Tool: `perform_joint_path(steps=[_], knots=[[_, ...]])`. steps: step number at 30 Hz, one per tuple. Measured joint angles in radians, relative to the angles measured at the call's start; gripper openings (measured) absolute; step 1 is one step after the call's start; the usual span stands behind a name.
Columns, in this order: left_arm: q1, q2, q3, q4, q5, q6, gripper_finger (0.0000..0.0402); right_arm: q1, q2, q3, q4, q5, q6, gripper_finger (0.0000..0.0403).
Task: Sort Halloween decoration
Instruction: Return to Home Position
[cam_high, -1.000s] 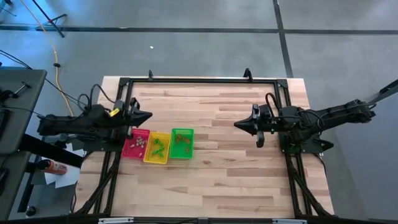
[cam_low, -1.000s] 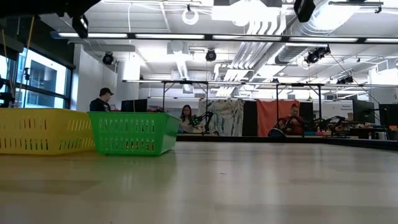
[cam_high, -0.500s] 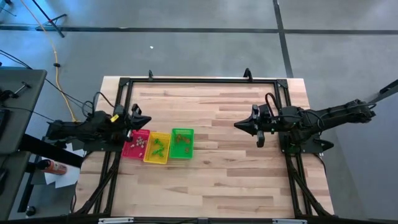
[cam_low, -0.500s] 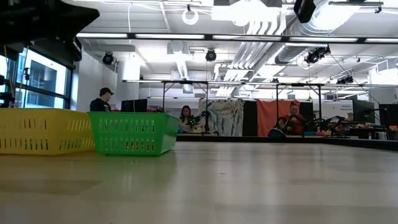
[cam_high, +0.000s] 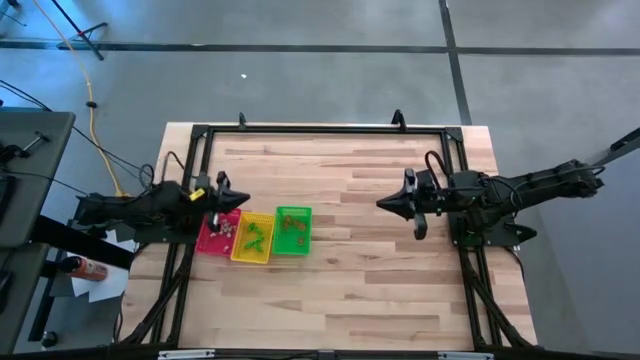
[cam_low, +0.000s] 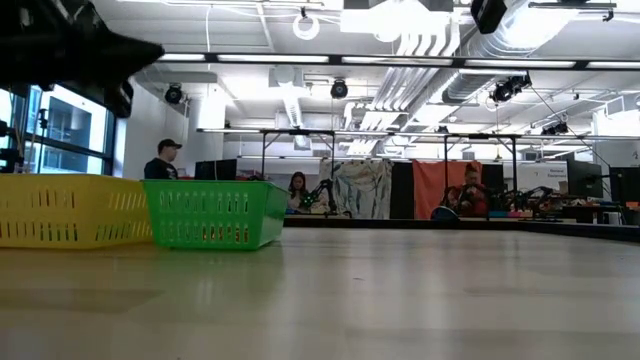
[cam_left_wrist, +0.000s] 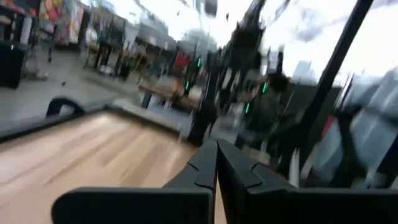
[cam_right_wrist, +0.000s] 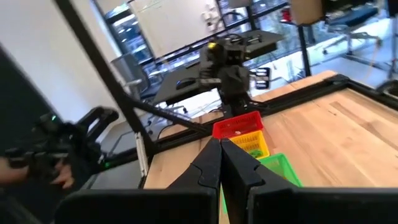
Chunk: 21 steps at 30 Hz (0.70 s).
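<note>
- The Halloween decoration (cam_high: 226, 231) lies as tiny trinkets inside three trays set side by side at the left of the counter (cam_high: 350, 280). Pale grey pieces are in the red tray (cam_high: 203, 243), and more small pieces are in the yellow tray (cam_high: 250, 260) and the green tray (cam_high: 309, 230).
- The row of trays runs from left to right, and each tray's long axis runs from the far edge of the counter toward the near edge.
- The left end effector (cam_high: 236, 198) hangs at the far end of the red tray, just beside its rim. Its two fingers are pressed together with nothing between them.
- The right end effector (cam_high: 381, 203) is raised over the middle of the counter, well apart from the trays. It points toward them, its fingers likewise closed on nothing.
- The left arm is by far the nearer to the trinkets, which sit just ahead of its tip and toward the near edge.
- Every trinket that can be made out is in a tray, so the sorting looks finished; what remains seems to be drawing the left arm away from the trays.
</note>
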Motion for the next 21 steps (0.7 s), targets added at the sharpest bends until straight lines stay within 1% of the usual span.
perform_joint_path(steps=[2,4,6,10,14,17,21], knots=[[0.000,0.000,0.000,-0.084,0.019,0.033,0.0000,0.000,0.000,0.000,0.000,-0.029,-0.038,0.0000],[0.000,0.000,0.000,-0.157,0.030,0.027,0.0000,0.000,0.000,0.000,0.000,-0.045,-0.049,0.0000],[0.000,0.000,0.000,-0.157,0.063,0.041,0.0000,0.000,0.000,0.000,-0.001,-0.061,-0.048,0.0000],[0.000,0.000,0.000,-0.166,0.126,0.148,0.0000,0.000,0.000,0.000,-0.007,-0.104,-0.048,0.0000],[0.000,0.017,0.000,-0.173,0.121,0.210,0.0000,0.000,-0.001,0.000,-0.008,-0.148,-0.067,0.0000],[0.000,0.029,0.000,-0.173,0.120,0.218,0.0000,0.001,-0.013,0.000,-0.029,-0.187,-0.067,0.0000],[0.000,0.030,0.000,-0.173,0.118,0.212,0.0000,0.029,-0.056,-0.005,-0.103,-0.183,-0.089,0.0000]])
